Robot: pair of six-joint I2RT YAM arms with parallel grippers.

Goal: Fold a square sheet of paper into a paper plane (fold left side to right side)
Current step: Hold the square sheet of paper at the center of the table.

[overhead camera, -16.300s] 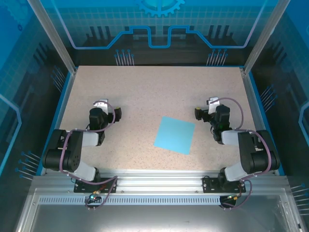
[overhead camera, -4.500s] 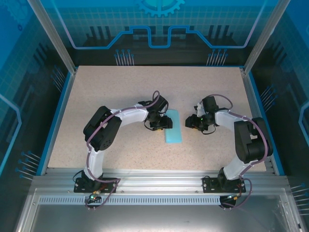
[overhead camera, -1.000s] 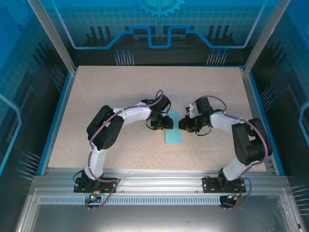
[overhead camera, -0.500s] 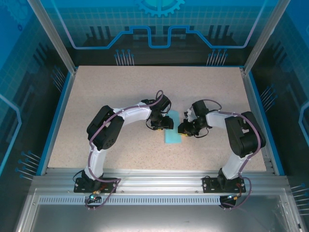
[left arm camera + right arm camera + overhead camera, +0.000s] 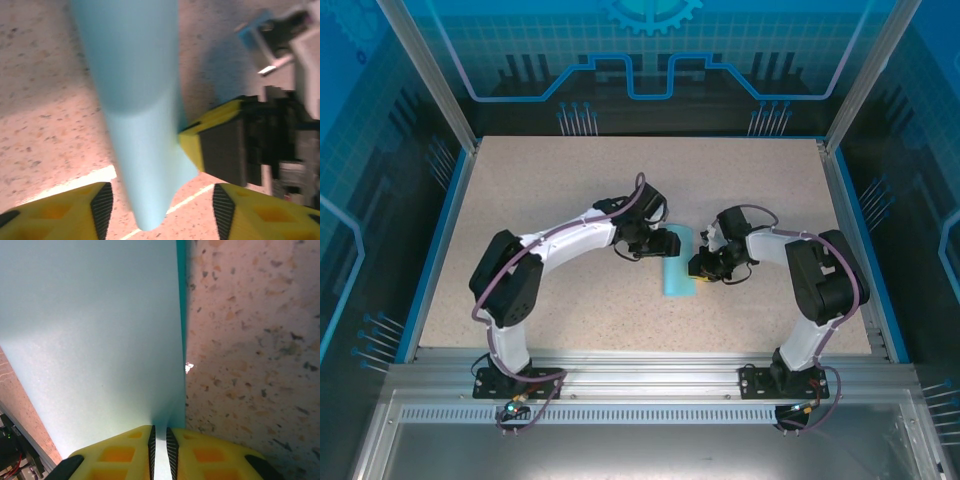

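The square sheet of paper (image 5: 678, 270) is light blue and lies doubled over into a narrow strip at the table's middle. My right gripper (image 5: 704, 266) is at the strip's right edge and is shut on the paper (image 5: 100, 330), its jaws (image 5: 160, 440) nearly together with the thin edge between them. My left gripper (image 5: 664, 243) is over the strip's far end. In the left wrist view the curved paper (image 5: 135, 100) runs down between the open fingers (image 5: 102, 207) without touching either pad. The right gripper's yellow finger (image 5: 215, 137) shows beside the strip.
The speckled tabletop (image 5: 570, 190) has free room on all sides of the strip. A blue raised rim (image 5: 450, 230) borders the table, with dark, blue-patterned panels behind it. Both arms (image 5: 560, 235) reach inward and meet at the middle.
My left gripper has shifted slightly up the strip toward its far end, and the left arm's elbow has swung outward to the left. The right gripper keeps its hold in place.
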